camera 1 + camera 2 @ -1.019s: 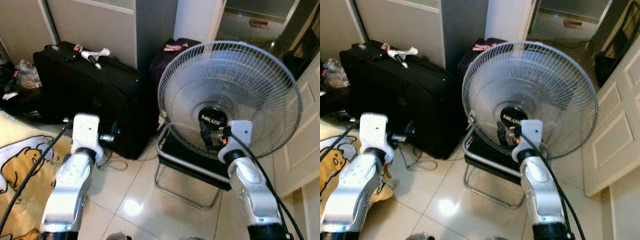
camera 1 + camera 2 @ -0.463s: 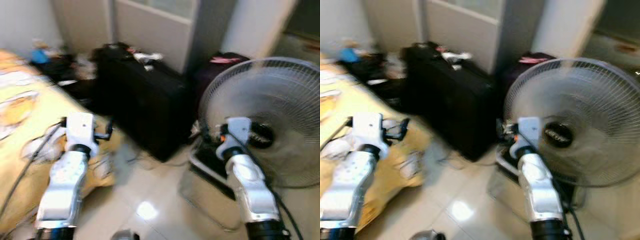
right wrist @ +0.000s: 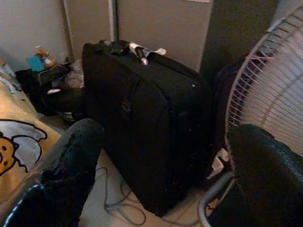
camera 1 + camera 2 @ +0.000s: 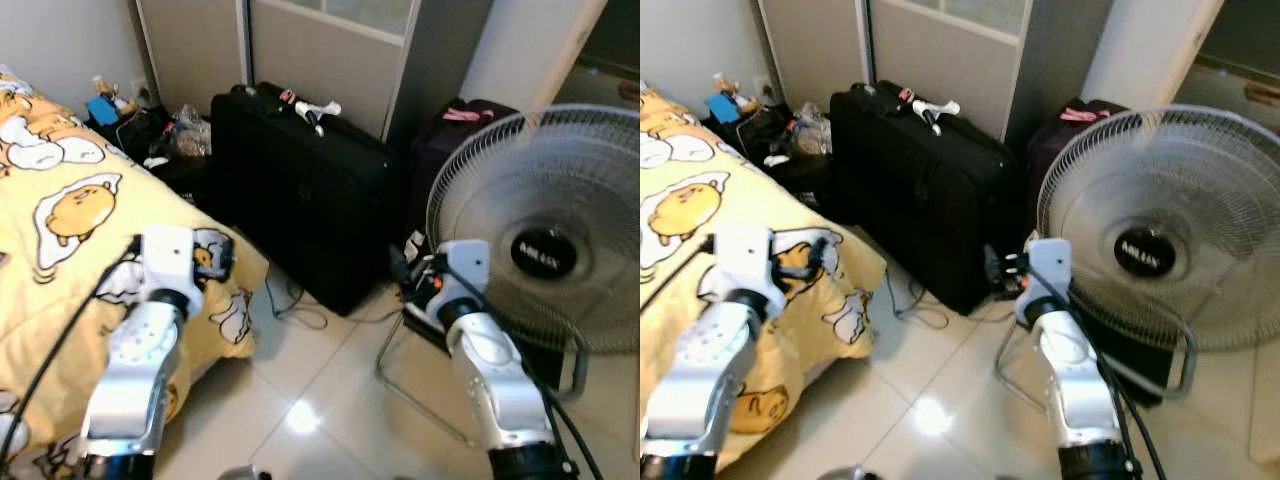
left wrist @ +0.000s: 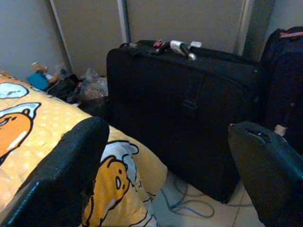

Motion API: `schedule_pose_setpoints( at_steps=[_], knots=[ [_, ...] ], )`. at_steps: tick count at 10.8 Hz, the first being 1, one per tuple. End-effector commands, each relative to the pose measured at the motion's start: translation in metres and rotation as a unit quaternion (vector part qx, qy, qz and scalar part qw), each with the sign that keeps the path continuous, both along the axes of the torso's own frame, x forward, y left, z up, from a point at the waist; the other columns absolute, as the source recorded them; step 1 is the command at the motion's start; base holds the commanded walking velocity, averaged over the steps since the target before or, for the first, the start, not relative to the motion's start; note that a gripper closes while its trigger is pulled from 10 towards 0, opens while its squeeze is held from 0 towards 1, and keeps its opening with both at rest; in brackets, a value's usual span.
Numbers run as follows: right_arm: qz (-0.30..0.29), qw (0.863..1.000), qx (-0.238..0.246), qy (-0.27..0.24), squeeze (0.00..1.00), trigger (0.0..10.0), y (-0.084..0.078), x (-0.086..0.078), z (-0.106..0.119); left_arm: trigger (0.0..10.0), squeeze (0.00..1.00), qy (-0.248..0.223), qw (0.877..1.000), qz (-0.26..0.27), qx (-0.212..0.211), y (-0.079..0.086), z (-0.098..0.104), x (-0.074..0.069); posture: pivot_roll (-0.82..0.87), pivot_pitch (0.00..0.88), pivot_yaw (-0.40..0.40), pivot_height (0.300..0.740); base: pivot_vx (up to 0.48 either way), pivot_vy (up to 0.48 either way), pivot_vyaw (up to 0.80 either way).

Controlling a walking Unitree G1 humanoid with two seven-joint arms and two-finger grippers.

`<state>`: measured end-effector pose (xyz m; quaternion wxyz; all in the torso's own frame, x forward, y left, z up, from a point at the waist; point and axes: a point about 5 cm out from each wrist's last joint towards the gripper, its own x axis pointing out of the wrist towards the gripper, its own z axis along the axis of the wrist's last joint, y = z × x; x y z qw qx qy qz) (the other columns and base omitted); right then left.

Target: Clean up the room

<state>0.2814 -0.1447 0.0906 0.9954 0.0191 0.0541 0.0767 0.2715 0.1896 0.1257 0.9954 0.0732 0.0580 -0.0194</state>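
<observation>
my left gripper (image 5: 165,175) hangs empty with its fingers spread wide, above the corner of a yellow cartoon-print blanket (image 4: 60,220) on my left. my right gripper (image 3: 156,179) is also spread and empty, just beside a standing mesh fan (image 4: 545,225) on my right. a large black suitcase (image 4: 305,185) stands between them against the wall, a white-handled item (image 4: 312,109) lying on top. clutter (image 4: 150,125) sits in the far corner.

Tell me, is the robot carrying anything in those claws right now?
No, nothing is held. The left gripper and the right gripper are both open and empty, raised in front of the black suitcase.
</observation>
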Motion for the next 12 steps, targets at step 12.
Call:
schedule_pose_setpoints(
  at_steps=[12],
  knots=[
    [0.002, 1.0, 0.012, -0.012, 0.0, 10.0, 0.0019, 0.0056, 0.006, 10.0, 0.0, -0.003, 1.0, -0.007, 0.006, -0.002, 0.0027, 0.0052, -0.04, 0.0, -0.04, 0.74, 0.0, 0.284, 0.33]
  ],
)
